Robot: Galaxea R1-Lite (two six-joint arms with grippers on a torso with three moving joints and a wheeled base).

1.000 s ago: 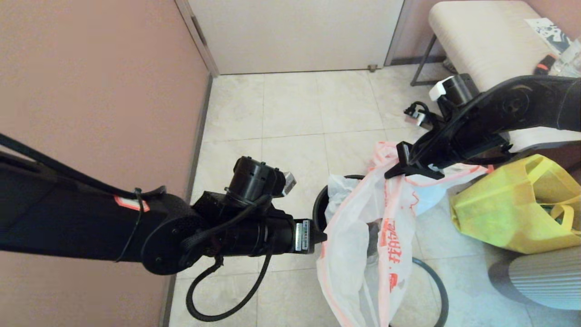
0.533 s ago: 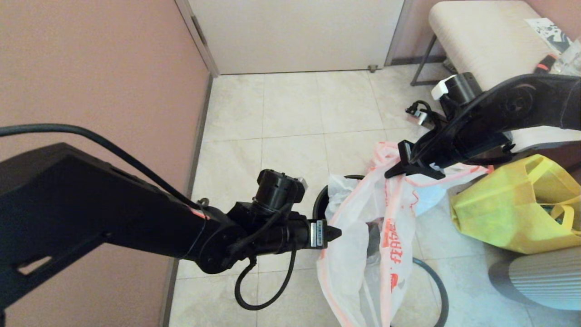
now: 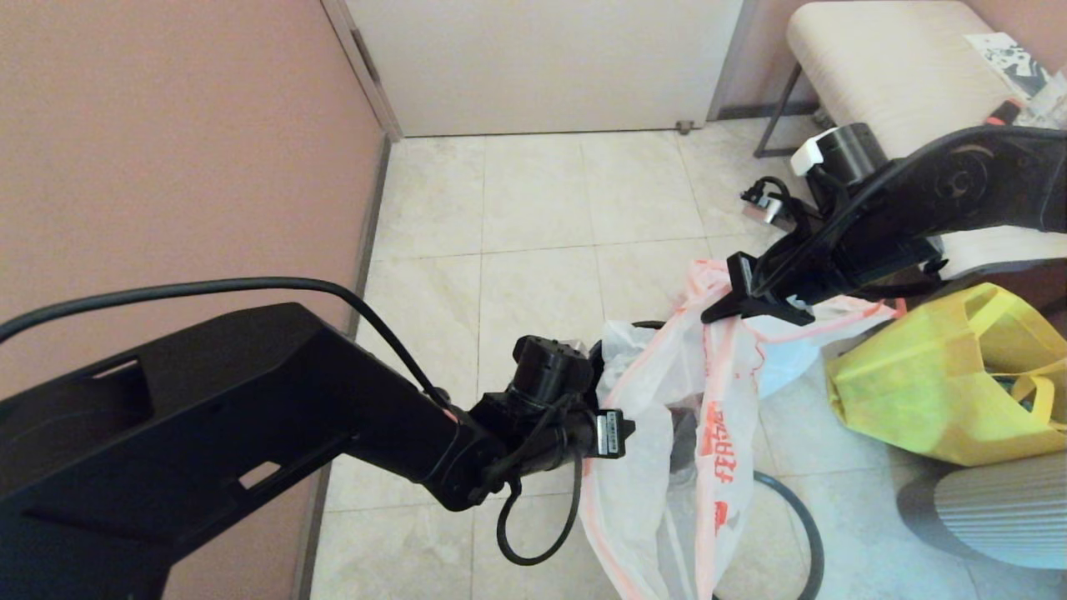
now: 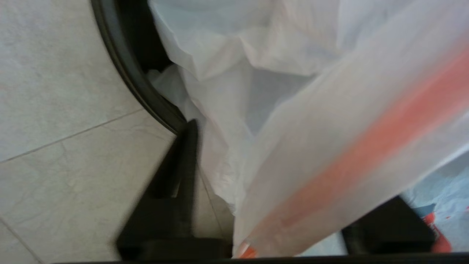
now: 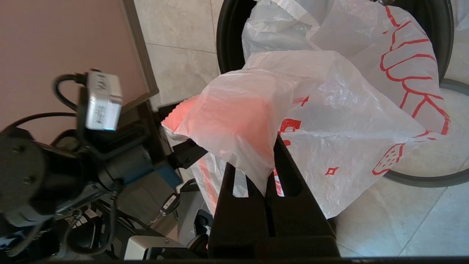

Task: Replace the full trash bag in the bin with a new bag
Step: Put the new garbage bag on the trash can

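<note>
New bag: the new bag point(image 3: 667, 433) hangs as a loose white sheet with red print over the bin's mouth, its lower part trailing down the near side to the floor; no trash shows through it, so I take it for the fresh liner being spread open.
Bin: the bin point(image 3: 593, 354) stands on the tiled floor just under the bag, only its black rim showing at the far-left edge.
Right gripper: the right gripper point(image 3: 723, 310) is clamped tight on the bag's orange-pink rim, held above the bin, seemingly to keep that side lifted.
Left gripper: the left gripper point(image 3: 627, 432) is at the opposite edge of the bag beside the bin's rim, fingers apart with film between them; whether it grips, I cannot tell.
Hoop: the dark-grey hoop point(image 3: 796, 517) lies on the floor beside the bin, probably waiting to pin the liner.
Yellow tote: the yellow tote bag point(image 3: 950, 375) sits to the right, near the bin.
</note>
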